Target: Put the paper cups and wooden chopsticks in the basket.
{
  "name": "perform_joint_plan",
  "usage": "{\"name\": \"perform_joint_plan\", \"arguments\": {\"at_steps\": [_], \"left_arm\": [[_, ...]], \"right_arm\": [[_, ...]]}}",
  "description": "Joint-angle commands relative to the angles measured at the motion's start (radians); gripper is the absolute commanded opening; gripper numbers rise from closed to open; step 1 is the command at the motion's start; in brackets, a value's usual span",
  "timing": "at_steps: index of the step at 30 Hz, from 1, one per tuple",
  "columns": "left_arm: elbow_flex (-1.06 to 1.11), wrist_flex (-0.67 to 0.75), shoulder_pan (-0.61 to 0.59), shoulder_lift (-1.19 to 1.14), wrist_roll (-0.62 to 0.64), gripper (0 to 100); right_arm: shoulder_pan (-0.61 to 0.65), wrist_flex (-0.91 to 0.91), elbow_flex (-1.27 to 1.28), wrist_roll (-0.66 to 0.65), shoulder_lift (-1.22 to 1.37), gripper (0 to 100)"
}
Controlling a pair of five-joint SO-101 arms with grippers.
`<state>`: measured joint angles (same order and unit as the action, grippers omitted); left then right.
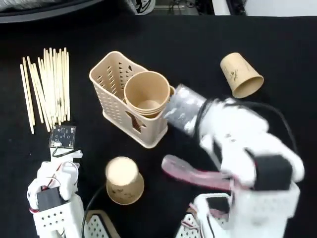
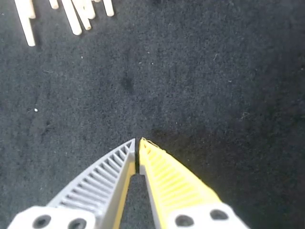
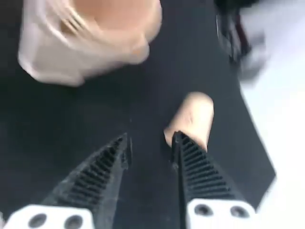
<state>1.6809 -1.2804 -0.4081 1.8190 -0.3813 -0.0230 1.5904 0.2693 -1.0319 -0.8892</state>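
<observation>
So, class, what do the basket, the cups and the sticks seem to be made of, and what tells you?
Basket: probably moulded plastic, matte beige, with neat cut-out holes in its walls.
Cups: paper, matte tan, thin-walled and nested in each other.
Chopsticks: pale bare wood or bamboo, thin and straight, with no visible gloss.

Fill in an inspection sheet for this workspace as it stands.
Surface: black cloth.
Job's things: basket holds stacked cups; upside-down cup nearer the arms; cup on its side farther back; chopsticks loose on the cloth.
Clutter: nothing seen.
Grippers: left gripper, jaws shut, empty; right gripper, jaws open, empty.
Cables: black cable by an arm's base.
Surroundings: too unclear to tell.
</observation>
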Motion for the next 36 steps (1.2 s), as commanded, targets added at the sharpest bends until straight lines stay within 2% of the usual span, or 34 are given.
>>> {"name": "perform_joint_plan", "arguments": {"at_steps": [1, 4, 8, 13, 15, 18, 20, 30, 36], "left_arm": [[0.018, -0.005, 0.004, 0.002, -0.005, 3], [0.018, -0.005, 0.004, 0.002, -0.005, 3], [0.018, -0.005, 0.004, 0.002, -0.005, 3], [0.018, -0.005, 0.004, 0.002, -0.005, 3], [0.018, -0.005, 0.004, 0.002, -0.005, 3], [0.018, -0.005, 0.004, 0.002, -0.005, 3], [0.018, -0.005, 0.004, 0.002, -0.005, 3], [0.018, -0.005, 0.004, 0.002, -0.005, 3], [0.018, -0.005, 0.004, 0.002, -0.005, 3]], "right_arm": [[-0.319, -0.341, 0.286, -0.144, -0.015, 15.5], [-0.442, -0.663, 0.538, -0.236, -0.015, 15.6], [-0.512, -1.014, 0.768, -0.287, -0.013, 15.6], [-0.506, -1.197, 0.871, -0.351, 0.007, 16.0], [-0.493, -1.258, 0.868, -0.364, 0.064, 20.6], [-0.486, -1.335, 0.805, -0.382, 0.223, 30.4], [-0.491, -1.356, 0.717, -0.37, 0.351, 33.4], [-0.417, -1.361, 0.315, -0.27, 0.837, 33.3], [-0.382, -1.361, 0.077, -0.267, 1.116, 33.2]]}}
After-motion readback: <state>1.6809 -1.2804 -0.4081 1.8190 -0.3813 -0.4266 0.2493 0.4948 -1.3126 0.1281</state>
